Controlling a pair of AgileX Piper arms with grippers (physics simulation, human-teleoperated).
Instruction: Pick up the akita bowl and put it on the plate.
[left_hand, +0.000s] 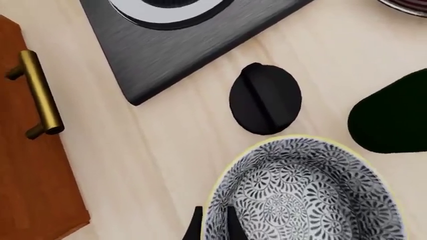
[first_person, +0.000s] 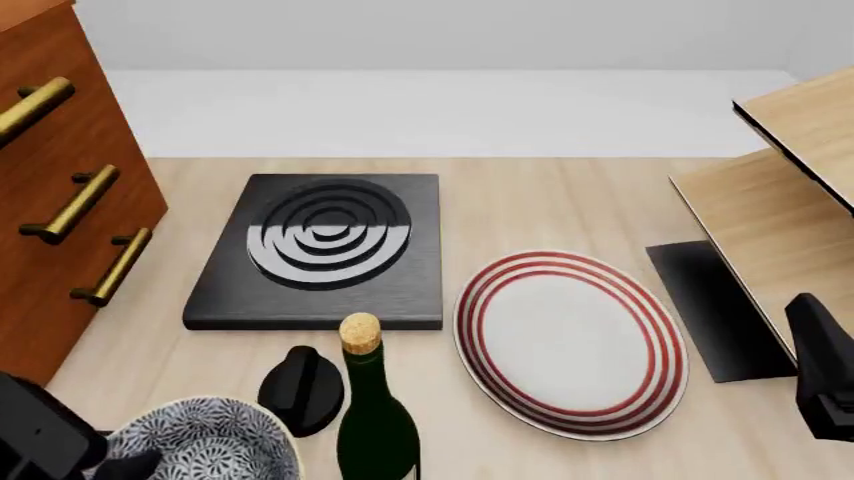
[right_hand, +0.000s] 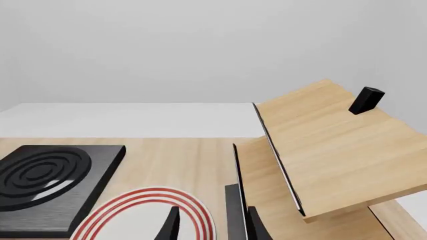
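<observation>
The akita bowl (left_hand: 307, 200) (first_person: 200, 445), black-and-white floral with a pale yellow rim, is at the near left of the table. My left gripper (left_hand: 213, 226) (first_person: 134, 463) has one finger inside and one outside the bowl's left rim, and the narrow gap shows it shut on that rim. I cannot tell whether the bowl rests on the table or is lifted. The white plate (first_person: 574, 340) (right_hand: 143, 217) with red rings lies flat at centre right, apart from the bowl. My right gripper (right_hand: 213, 229) is open and holds nothing, at the near right beside the plate.
A dark green corked bottle (first_person: 374, 410) (left_hand: 393, 115) stands between bowl and plate. A black round knob (first_person: 304, 388) (left_hand: 265, 99) lies just beyond the bowl. The black stove (first_person: 327, 250), a brown cabinet (first_person: 60, 200) at left and a tilted wooden shelf (first_person: 787, 200) at right bound the space.
</observation>
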